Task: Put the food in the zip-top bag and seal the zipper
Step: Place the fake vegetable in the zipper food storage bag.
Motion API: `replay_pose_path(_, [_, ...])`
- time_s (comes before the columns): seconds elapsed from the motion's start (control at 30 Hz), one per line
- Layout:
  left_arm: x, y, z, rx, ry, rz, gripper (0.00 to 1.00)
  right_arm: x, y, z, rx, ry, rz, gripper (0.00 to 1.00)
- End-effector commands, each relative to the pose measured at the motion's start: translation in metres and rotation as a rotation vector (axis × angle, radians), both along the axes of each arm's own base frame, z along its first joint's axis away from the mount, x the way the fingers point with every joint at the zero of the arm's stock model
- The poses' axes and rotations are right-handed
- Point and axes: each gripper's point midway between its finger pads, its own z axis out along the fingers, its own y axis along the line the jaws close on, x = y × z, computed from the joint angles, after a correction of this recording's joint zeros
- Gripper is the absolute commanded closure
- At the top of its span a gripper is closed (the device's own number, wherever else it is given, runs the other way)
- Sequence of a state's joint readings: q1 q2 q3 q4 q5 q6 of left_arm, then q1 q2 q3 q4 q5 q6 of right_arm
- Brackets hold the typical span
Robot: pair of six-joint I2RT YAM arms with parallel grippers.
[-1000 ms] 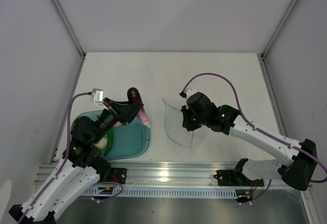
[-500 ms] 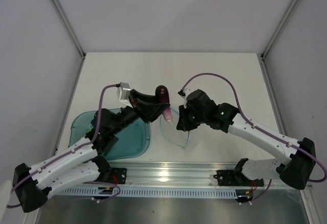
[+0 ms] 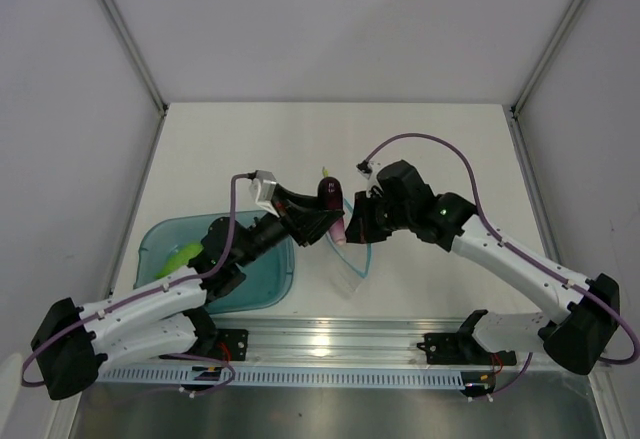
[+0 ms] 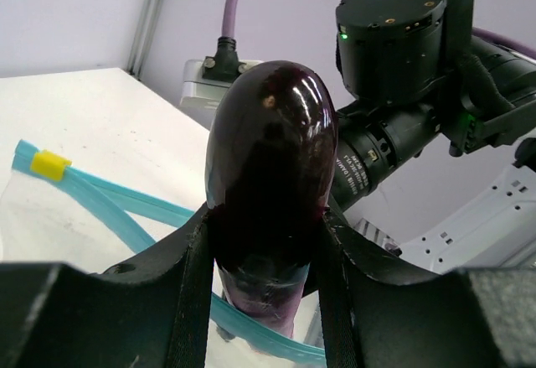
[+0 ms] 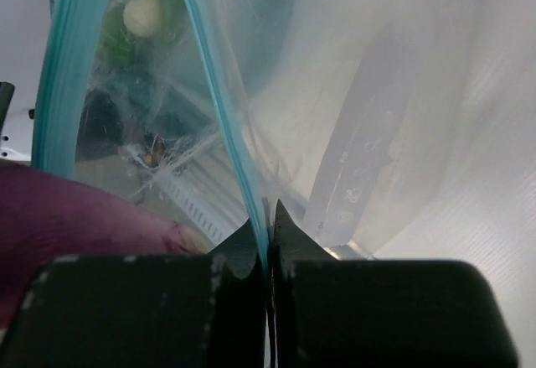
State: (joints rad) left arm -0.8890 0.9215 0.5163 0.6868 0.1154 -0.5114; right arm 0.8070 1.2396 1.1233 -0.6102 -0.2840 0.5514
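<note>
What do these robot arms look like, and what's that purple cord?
The left arm and right arm have white links, black joints, black fingers. A purple cable runs along each. A green light glows on the right wrist.

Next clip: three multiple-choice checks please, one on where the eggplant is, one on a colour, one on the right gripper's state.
1. The eggplant is: A lying loose, untouched; B held by the left gripper at the bag's mouth; C deep inside the bag.
2. The bag's zipper is: A red; B black; C light blue.
3. The right gripper is: A shut on the bag's edge; B wide open; C holding the eggplant.
Answers: 1 B, it sits clamped above the opening; 2 C, both wrist views show the blue strip; 3 A, it pinches the strip.
</note>
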Motion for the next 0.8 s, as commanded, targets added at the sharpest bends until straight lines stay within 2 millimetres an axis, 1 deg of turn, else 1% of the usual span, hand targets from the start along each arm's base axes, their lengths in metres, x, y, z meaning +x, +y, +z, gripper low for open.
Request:
replay_pose_path(0.0, [0.005, 0.003, 0.008, -0.019, -0.039, 0.046, 0.99, 0.003, 0.006, 0.036, 0.096, -0.046, 0.008, 1.00])
replay_pose_path(0.07, [0.006, 0.000, 0.005, -0.001, -0.032, 0.051, 0.99, 0.004, 0.005, 0.038, 0.096, -0.052, 0.005, 1.00])
replay_pose_path(0.17, [0.009, -0.002, -0.008, 0.044, -0.002, 0.064, 0.99, 0.008, 0.001, 0.039, 0.077, -0.072, -0.013, 1.00])
replay_pose_path(0.2, [0.011, -0.003, -0.017, 0.071, 0.019, 0.074, 0.98, 0.008, -0.001, 0.041, 0.072, -0.081, -0.019, 1.00])
replay_pose_path(0.27, [0.010, -0.005, -0.027, 0.099, 0.035, 0.070, 0.95, 0.011, -0.005, 0.042, 0.056, -0.104, -0.026, 1.00])
replay_pose_path(0.3, [0.010, -0.008, -0.031, 0.110, 0.044, 0.065, 0.92, 0.011, -0.008, 0.041, 0.046, -0.109, -0.033, 1.00])
replay_pose_path(0.33, [0.009, -0.010, -0.038, 0.133, 0.062, 0.060, 0.82, 0.013, -0.009, 0.042, 0.037, -0.120, -0.034, 1.00])
replay_pose_path(0.37, [0.011, -0.013, -0.041, 0.149, 0.076, 0.056, 0.76, 0.015, -0.011, 0.040, 0.024, -0.126, -0.044, 1.00])
replay_pose_path(0.4, [0.011, -0.014, -0.045, 0.159, 0.100, 0.056, 0.59, 0.015, -0.012, 0.039, 0.015, -0.129, -0.044, 1.00])
replay_pose_path(0.47, [0.009, -0.016, -0.050, 0.164, 0.120, 0.053, 0.43, 0.017, -0.015, 0.037, -0.003, -0.135, -0.053, 1.00])
replay_pose_path(0.5, [0.010, -0.013, -0.049, 0.152, 0.135, 0.068, 0.34, 0.017, -0.016, 0.035, -0.011, -0.134, -0.053, 1.00])
replay_pose_path(0.53, [0.015, -0.009, -0.055, 0.166, 0.162, 0.110, 0.26, 0.017, -0.017, 0.036, -0.012, -0.139, -0.057, 1.00])
replay_pose_path(0.57, [0.016, -0.007, -0.054, 0.165, 0.166, 0.122, 0.22, 0.018, -0.019, 0.036, -0.017, -0.145, -0.062, 1.00])
replay_pose_path(0.6, [0.016, -0.005, -0.052, 0.164, 0.165, 0.131, 0.15, 0.018, -0.020, 0.036, -0.022, -0.145, -0.065, 1.00])
replay_pose_path(0.63, [0.019, -0.002, -0.051, 0.161, 0.171, 0.159, 0.06, 0.018, -0.021, 0.035, -0.026, -0.148, -0.068, 1.00])
replay_pose_path(0.67, [0.019, 0.000, -0.057, 0.182, 0.188, 0.169, 0.04, 0.020, -0.023, 0.035, -0.030, -0.155, -0.073, 1.00])
replay_pose_path(0.7, [0.020, 0.002, -0.055, 0.185, 0.192, 0.178, 0.02, 0.020, -0.024, 0.034, -0.039, -0.158, -0.074, 1.00])
replay_pose_path(0.73, [0.021, 0.004, -0.049, 0.176, 0.191, 0.191, 0.00, 0.020, -0.024, 0.033, -0.043, -0.158, -0.077, 1.00])
replay_pose_path(0.77, [0.021, 0.005, -0.050, 0.182, 0.200, 0.193, 0.00, 0.020, -0.025, 0.032, -0.049, -0.160, -0.078, 1.00])
